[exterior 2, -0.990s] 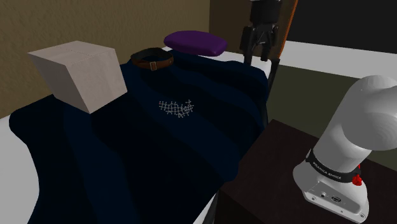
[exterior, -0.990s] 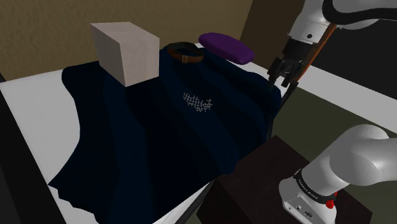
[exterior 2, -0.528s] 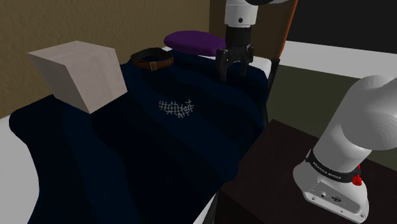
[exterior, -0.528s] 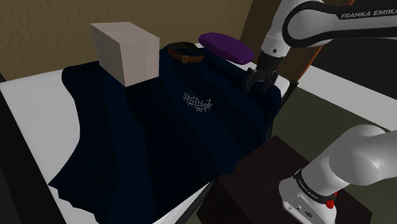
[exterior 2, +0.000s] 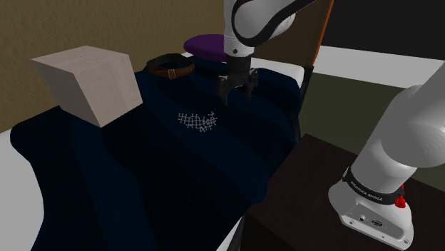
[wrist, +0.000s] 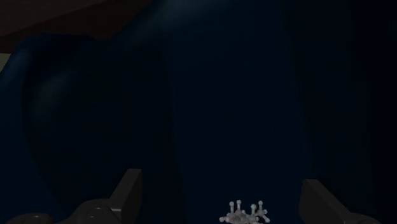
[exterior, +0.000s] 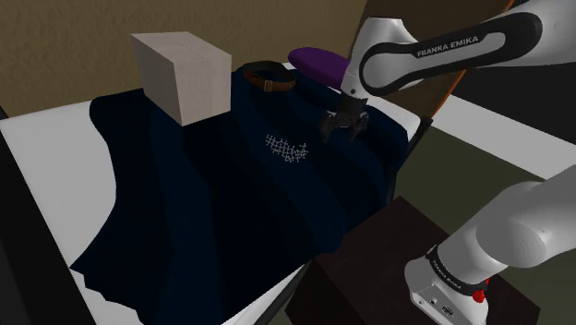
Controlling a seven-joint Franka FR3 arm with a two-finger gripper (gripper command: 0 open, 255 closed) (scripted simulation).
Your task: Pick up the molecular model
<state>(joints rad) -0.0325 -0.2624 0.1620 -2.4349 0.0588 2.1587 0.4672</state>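
Gripper [exterior: 343, 130] is hovering spread-fingered near the molecular model [exterior: 286, 148]. Wrist view's edge is cutting off part of it.

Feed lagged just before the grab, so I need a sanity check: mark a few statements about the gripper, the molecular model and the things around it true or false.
1. The gripper is open and holds nothing. True.
2. The molecular model is lifted off the dark blue cloth. False: it lies flat on it.
3. The brown strap ring lies between the pale box and the purple cushion. True.
4. The gripper hangs over the pale box. False: it hangs above the cloth, between the model and the cushion.
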